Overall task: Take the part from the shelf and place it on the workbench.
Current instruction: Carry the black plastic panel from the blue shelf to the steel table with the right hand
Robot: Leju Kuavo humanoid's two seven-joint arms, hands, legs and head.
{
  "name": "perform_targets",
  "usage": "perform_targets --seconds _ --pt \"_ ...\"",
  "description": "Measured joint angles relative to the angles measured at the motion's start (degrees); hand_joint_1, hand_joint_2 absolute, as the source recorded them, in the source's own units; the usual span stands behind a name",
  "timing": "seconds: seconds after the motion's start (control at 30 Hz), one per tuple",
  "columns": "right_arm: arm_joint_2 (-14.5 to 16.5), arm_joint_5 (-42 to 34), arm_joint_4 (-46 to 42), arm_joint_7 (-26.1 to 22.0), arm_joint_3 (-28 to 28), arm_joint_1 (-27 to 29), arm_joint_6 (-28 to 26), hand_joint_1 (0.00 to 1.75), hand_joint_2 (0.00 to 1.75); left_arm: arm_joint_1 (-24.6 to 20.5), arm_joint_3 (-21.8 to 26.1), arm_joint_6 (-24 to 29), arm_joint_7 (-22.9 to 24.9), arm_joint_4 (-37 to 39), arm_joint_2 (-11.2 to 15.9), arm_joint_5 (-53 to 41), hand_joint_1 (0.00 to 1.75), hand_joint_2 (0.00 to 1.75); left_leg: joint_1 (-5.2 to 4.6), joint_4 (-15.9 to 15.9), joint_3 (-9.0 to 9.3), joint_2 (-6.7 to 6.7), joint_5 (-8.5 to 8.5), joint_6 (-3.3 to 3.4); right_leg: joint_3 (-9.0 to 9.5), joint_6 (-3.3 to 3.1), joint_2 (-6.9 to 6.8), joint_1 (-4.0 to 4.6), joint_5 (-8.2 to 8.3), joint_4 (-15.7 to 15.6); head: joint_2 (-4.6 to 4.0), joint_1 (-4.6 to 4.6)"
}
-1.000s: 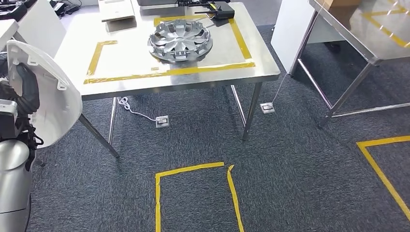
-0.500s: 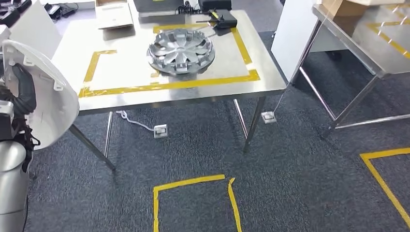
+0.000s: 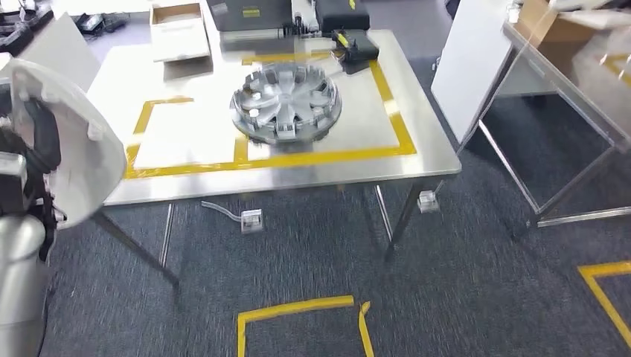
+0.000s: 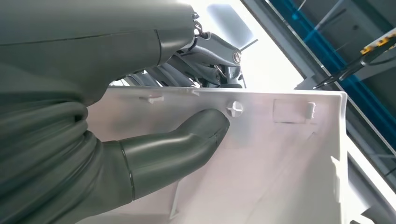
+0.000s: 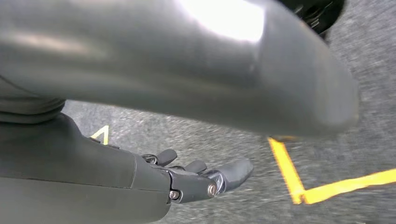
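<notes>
Ahead of the left hand [image 3: 33, 141], a steel bench [image 3: 201, 182] marked with yellow tape carries a silver wheel cover [image 3: 286, 103]. Closer in, the left hand grasps the white part [image 3: 78, 149] upright at the robot's left side, thumb [image 4: 187, 142] pressed on its ribbed inner face. Lower, the right hand [image 5: 196, 179] hangs empty over grey carpet [image 5: 327, 154], fingers loosely spread.

Workshop or test lab: steel workbench [image 3: 417, 160] marked with yellow tape [image 3: 312, 158], taped carpet floor [image 3: 476, 297], wheel cover [image 3: 286, 102].
</notes>
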Motion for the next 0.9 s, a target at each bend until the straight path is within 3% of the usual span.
perform_targets --seconds 0.07,0.1,0.17,0.23,0.27,0.3,0.37,0.4,0.43,0.47,0.53,0.6,0.67,0.73,0.77,0.8,0.87,0.9 --pt "0.0 0.0 0.0 0.0 0.0 -0.3 0.0 0.00 0.00 -0.3 0.0 0.1 -0.1 0.0 0.2 0.0 1.75 1.75 0.09 5.9 -3.50 0.51 1.55 -0.57 1.78 -0.66 0.00 -0.19 -1.08 -0.3 0.00 -0.15" --pt "0.0 0.0 0.0 0.0 0.0 -0.4 0.0 0.00 0.00 -0.2 0.0 0.1 -0.1 0.0 0.3 0.0 1.75 1.75 0.14 8.9 -5.80 0.77 1.34 -0.76 2.61 -0.86 0.03 -0.22 -1.78 -0.4 0.00 -0.24" --pt "0.0 0.0 0.0 0.0 0.0 -0.5 0.0 0.00 0.00 0.0 0.0 0.1 -0.1 0.2 0.4 0.0 1.75 1.75 0.17 12.3 -10.31 0.93 -2.78 -0.95 4.41 -1.04 0.13 -0.26 -3.37 -0.6 0.00 -0.27" --pt "0.0 0.0 0.0 0.0 0.0 -0.3 0.1 0.00 0.00 0.1 0.0 0.1 -0.1 0.4 0.5 0.0 1.75 1.75 0.19 11.7 -13.32 1.03 -7.16 -0.96 6.52 -1.03 0.22 -0.30 -5.21 -0.6 0.00 -0.28" --pt "0.0 0.0 0.0 0.0 0.0 -0.2 0.1 0.00 0.00 0.1 0.0 0.1 -0.1 0.5 0.5 0.0 1.75 1.75 0.19 10.0 -14.06 1.12 -7.14 -0.91 7.69 -0.95 0.24 -0.34 -6.17 -0.6 0.00 -0.28" --pt "0.0 0.0 0.0 0.0 0.0 -0.2 0.1 0.00 0.00 0.1 0.0 0.1 -0.1 0.5 0.6 0.0 1.75 1.75 0.20 7.4 -14.41 1.25 -4.61 -0.84 8.78 -0.82 0.25 -0.37 -7.15 -0.6 0.00 -0.29" --pt "0.0 0.0 0.0 0.0 0.0 -0.2 0.1 0.00 0.00 0.2 -0.1 0.1 -0.2 0.8 0.8 0.0 1.75 1.75 0.17 1.3 -14.60 1.76 4.20 -0.52 10.58 -0.27 0.34 -0.22 -9.19 -0.3 0.00 -0.41" --pt "0.0 0.0 0.0 0.0 0.0 -0.3 0.1 0.00 0.00 0.3 -0.1 0.2 -0.3 0.9 0.9 0.0 1.75 1.75 0.14 -0.5 -14.47 1.98 7.78 -0.21 11.27 0.09 0.34 -0.07 -10.18 -0.3 0.00 -0.48" --pt "0.0 0.0 0.0 -0.1 0.0 -0.3 0.1 0.00 0.00 0.3 -0.1 0.2 -0.3 1.0 0.9 0.0 1.75 1.75 0.19 -1.3 -14.29 2.11 9.57 0.18 11.80 0.48 0.34 0.11 -10.70 0.0 0.00 -0.53" --pt "0.0 0.0 0.0 -0.1 0.0 -0.3 0.1 0.00 0.00 0.3 -0.1 0.2 -0.4 1.0 0.9 0.0 1.75 1.75 0.25 -1.0 -13.78 2.08 9.57 0.65 11.85 0.81 0.34 0.24 -10.67 0.7 0.00 -0.52" --pt "-0.1 0.0 0.0 -0.2 0.0 -0.5 0.1 0.00 0.00 0.1 -0.1 0.4 -0.5 1.0 0.9 0.0 1.75 1.75 0.47 -1.1 -12.90 1.79 9.10 1.45 9.77 1.38 0.27 0.22 -8.79 5.2 0.00 -0.39" --pt "-0.1 -0.1 0.0 -0.3 0.0 -0.6 0.0 0.00 0.00 0.0 -0.2 0.5 -0.6 0.9 0.9 0.1 1.75 1.75 0.50 -1.4 -11.65 1.59 8.04 2.03 4.95 1.84 0.27 0.10 -8.32 11.9 0.00 -0.28" --pt "-0.1 -0.1 0.0 -0.3 -0.1 -0.5 0.0 0.00 0.00 0.1 -0.3 0.6 -0.6 1.0 0.8 0.1 1.75 1.75 0.46 -1.5 -10.06 1.42 6.60 2.27 0.38 2.07 0.27 0.09 -12.28 16.2 0.00 -0.20" --pt "-0.1 -0.1 0.0 -0.4 -0.1 -0.4 0.0 0.00 0.00 0.1 -0.3 0.6 -0.6 1.0 0.7 0.1 1.75 1.75 0.34 -1.6 -8.06 1.22 4.94 2.30 -2.15 1.96 0.27 0.13 -16.26 15.6 0.00 -0.14" --pt "-0.1 -0.1 0.0 -0.4 -0.1 -0.3 0.0 0.00 0.00 0.1 -0.3 0.6 -0.6 1.0 0.7 0.1 1.75 1.75 0.22 -1.6 -6.96 1.15 4.08 2.27 -2.54 1.73 0.28 0.22 -16.22 13.6 0.00 -0.09" --pt "-0.1 -0.1 0.0 -0.5 -0.1 -0.3 0.0 0.00 0.00 0.1 -0.3 0.6 -0.6 1.0 0.6 0.1 1.75 1.75 0.09 -1.6 -5.87 1.12 3.21 2.25 -2.48 1.23 0.28 0.39 -13.90 10.4 0.00 -0.07" --pt "-0.2 -0.2 0.0 -0.6 -0.2 -0.1 -0.1 0.00 0.00 0.1 -0.4 0.6 -0.7 1.2 0.4 0.1 1.75 1.75 -0.20 -1.5 -4.12 0.88 1.57 2.03 -2.17 0.01 0.61 1.02 -6.33 4.1 0.00 -0.02" --pt "-0.2 -0.3 0.0 -0.6 -0.2 0.0 -0.1 0.00 0.00 0.2 -0.5 0.6 -0.7 1.3 0.3 0.1 1.75 1.75 -0.30 -1.7 -3.56 0.73 0.77 1.82 -1.89 -0.46 0.86 1.28 -3.40 2.1 0.00 -0.02"
